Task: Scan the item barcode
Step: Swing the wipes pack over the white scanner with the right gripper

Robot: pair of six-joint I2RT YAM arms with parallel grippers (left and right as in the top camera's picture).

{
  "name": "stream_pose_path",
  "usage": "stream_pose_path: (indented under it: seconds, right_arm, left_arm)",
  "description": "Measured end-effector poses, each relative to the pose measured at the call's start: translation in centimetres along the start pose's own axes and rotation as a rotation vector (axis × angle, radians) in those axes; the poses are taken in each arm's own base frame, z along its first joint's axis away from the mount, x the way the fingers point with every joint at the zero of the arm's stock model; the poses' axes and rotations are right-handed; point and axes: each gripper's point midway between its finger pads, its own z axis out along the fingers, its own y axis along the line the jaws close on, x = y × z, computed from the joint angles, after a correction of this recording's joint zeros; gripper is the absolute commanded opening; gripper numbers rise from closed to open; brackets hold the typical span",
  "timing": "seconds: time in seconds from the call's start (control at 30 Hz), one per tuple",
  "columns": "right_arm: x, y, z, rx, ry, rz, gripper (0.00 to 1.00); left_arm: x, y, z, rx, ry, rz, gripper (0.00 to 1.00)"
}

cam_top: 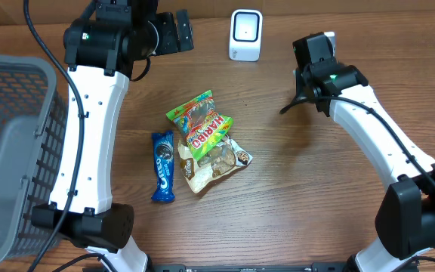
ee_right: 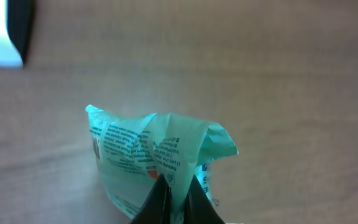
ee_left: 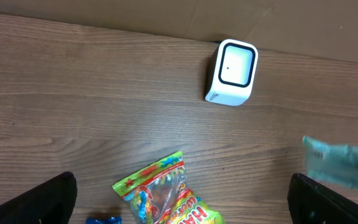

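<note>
Overhead: scanner (cam_top: 245, 35) stood at the counter's (cam_top: 293, 174) far edge. The right hand (cam_top: 316, 47) was raised beside it, likely presenting an item.
Left wrist: left hand (ee_left: 182, 190) spread wide and empty, with a green packet (ee_left: 334, 163) right of the scanner.
Right wrist: right hand pressed together, pinching the packet's crumpled top.

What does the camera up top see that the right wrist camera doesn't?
Only overhead: the grey mesh basket, the blue Oreo biscuit pack and the green and yellow Haribo sweet bag. Only right wrist: the mint-green crinkly packet with tiny print, pinched in the shut right gripper. Both: the brown wooden table and the white box-shaped scanner, which is just a blurry corner in the wrist view.
</note>
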Motion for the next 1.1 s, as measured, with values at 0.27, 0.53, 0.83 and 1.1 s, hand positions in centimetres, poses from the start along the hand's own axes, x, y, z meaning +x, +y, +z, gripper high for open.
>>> stream_pose_path:
  seconds: [0.27,0.53,0.83,1.1]
  right_arm:
    - [-7.7,0.9,-1.3,-0.032,-0.307,0.023,0.04]
    - [-16.3,5.2,-4.8,-0.097,-0.727,-0.15,0.04]
    - [-16.7,10.3,0.9,0.033,-0.909,-0.494,0.04]
    - [-15.5,12.3,3.6,0.082,-0.945,-0.674,0.04]
  left_arm:
    - [0.0,0.0,0.0,0.0,0.0,0.0,1.0]
    - [0.0,0.0,0.0,-0.001,0.002,0.0,1.0]
    - [0.0,0.0,0.0,-0.001,0.002,0.0,1.0]
    - [0.0,0.0,0.0,0.0,0.002,0.0,1.0]
